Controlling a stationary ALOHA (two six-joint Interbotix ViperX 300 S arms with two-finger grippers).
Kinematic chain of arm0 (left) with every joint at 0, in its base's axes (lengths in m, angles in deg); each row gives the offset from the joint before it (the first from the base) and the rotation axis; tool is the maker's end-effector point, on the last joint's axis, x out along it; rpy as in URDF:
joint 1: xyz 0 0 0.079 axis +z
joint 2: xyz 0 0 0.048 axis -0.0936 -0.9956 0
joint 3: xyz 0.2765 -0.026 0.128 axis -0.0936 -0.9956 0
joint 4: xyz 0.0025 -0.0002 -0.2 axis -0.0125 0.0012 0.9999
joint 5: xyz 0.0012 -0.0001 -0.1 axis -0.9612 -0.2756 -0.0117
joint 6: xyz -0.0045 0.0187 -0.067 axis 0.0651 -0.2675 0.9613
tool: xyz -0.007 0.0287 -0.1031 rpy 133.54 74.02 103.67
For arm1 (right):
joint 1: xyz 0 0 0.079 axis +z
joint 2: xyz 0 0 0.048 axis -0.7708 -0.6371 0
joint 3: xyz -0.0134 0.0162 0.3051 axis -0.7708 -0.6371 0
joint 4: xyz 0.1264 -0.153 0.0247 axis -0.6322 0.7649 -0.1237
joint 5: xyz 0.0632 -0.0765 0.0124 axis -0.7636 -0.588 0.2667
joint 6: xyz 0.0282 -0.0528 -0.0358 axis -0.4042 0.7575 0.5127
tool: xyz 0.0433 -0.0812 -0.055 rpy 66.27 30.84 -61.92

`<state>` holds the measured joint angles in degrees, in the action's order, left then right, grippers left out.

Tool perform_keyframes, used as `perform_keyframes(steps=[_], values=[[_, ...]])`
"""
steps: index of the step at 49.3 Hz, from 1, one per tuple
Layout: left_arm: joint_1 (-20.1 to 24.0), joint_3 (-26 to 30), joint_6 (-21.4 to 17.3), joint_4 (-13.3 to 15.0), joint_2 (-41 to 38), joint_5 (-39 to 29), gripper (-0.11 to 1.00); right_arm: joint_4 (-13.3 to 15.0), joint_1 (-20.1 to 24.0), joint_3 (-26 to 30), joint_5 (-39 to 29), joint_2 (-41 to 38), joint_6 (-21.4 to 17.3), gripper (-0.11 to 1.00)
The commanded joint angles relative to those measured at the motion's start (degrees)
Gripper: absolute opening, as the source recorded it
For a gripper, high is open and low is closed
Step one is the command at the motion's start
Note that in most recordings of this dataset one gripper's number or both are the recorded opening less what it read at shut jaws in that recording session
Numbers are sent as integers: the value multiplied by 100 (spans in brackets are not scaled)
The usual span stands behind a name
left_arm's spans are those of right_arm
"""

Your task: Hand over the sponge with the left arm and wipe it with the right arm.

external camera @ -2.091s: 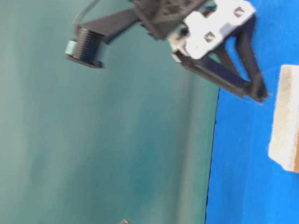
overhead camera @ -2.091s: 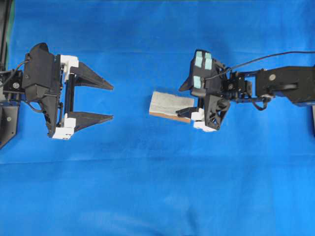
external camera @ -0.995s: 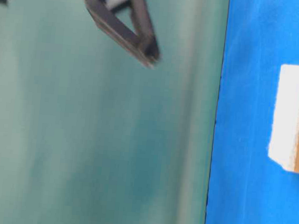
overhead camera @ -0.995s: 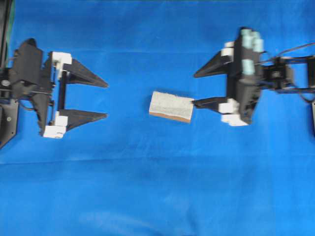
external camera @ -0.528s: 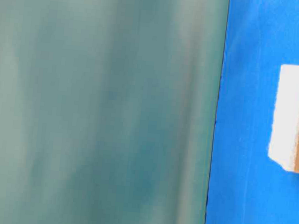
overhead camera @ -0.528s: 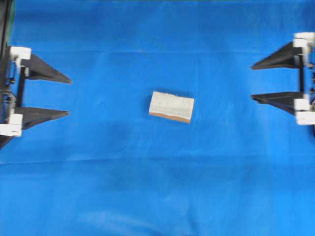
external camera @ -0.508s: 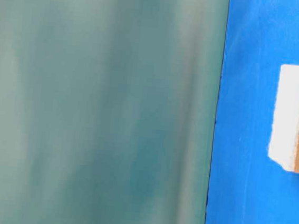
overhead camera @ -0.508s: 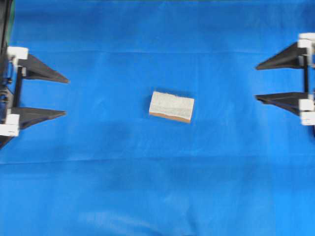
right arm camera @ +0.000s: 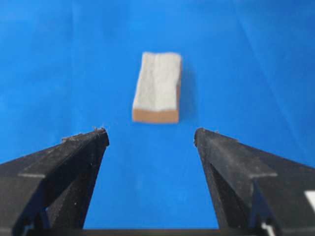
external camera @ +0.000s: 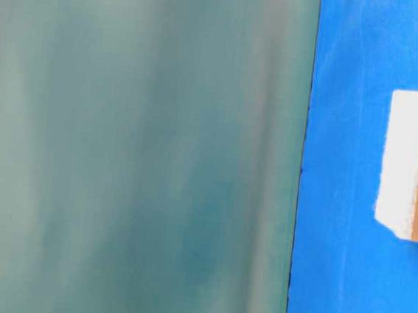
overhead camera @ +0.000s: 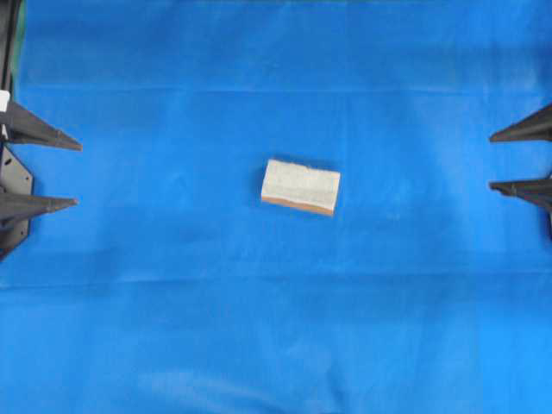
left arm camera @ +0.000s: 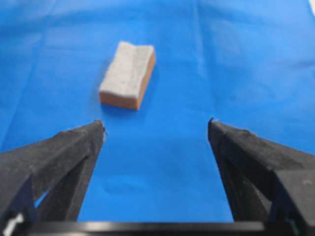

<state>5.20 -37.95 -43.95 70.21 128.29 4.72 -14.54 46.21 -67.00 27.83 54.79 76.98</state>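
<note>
Small soft grey-and-tan sponge block (overhead camera: 300, 186) flat on the blue cloth (overhead camera: 259, 328), no claw on it.

From above: in the middle, long side running from 9 to 3 o'clock, tipped a little toward 4; left black two-finger claw (overhead camera: 43, 171) at 9, right black claw (overhead camera: 522, 159) at 3, both wide open, well apart from it. At table level: grey top, tan bottom. From each wrist: pointing to 12, ahead of open, empty fingers. Probably light and squishy; best pinched across the short sides.
</note>
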Motion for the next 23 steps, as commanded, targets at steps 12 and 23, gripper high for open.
perform_keyframes(steps=[12, 23], values=[[0, -114, 35, -9, 123, 26, 83, -53, 9, 0, 211, -9, -9, 72], [0, -105, 35, -9, 158, 26, 83, -53, 9, 0, 211, -9, -9, 72]])
